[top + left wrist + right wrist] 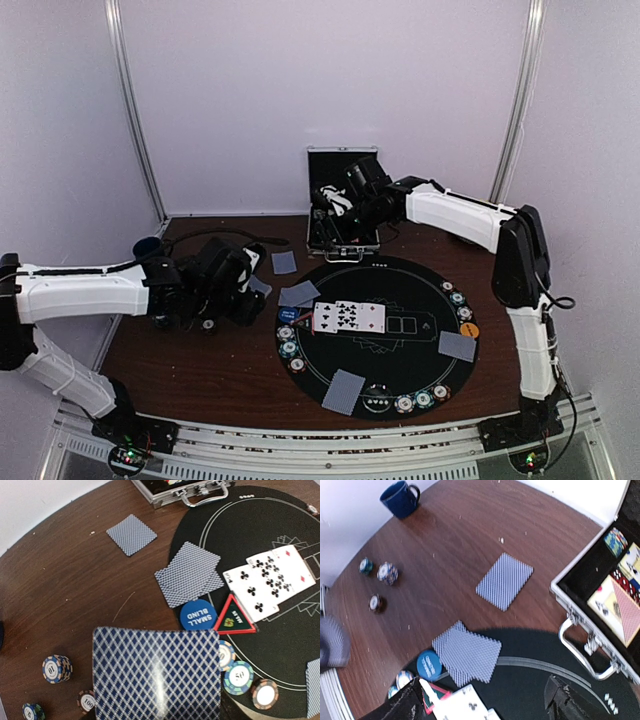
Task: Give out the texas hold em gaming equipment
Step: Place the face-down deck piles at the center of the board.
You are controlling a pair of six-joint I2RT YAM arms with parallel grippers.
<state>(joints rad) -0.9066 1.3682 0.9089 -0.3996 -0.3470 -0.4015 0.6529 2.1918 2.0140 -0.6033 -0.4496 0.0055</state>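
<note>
My left gripper (232, 287) hovers over the brown table left of the mat, shut on a stack of blue-backed playing cards (156, 675) that hides its fingers. My right gripper (484, 682) is open and empty, up by the case (340, 252). Face-up cards (348, 317) lie mid-mat. Two overlapping face-down cards (189, 573) sit at the mat's left edge, and a single one (504, 581) lies on the wood. The blue small-blind button (198, 614) and chips (238, 676) line the mat rim. More chips (56, 668) stand on the wood.
The silver case (580, 635) lies open at the back, chips and cards inside. A dark blue mug (400, 499) stands at the far left. A red-edged triangle marker (234, 617) lies beside the face-up cards. Face-down cards (344, 391) and an orange button (469, 329) sit on the mat.
</note>
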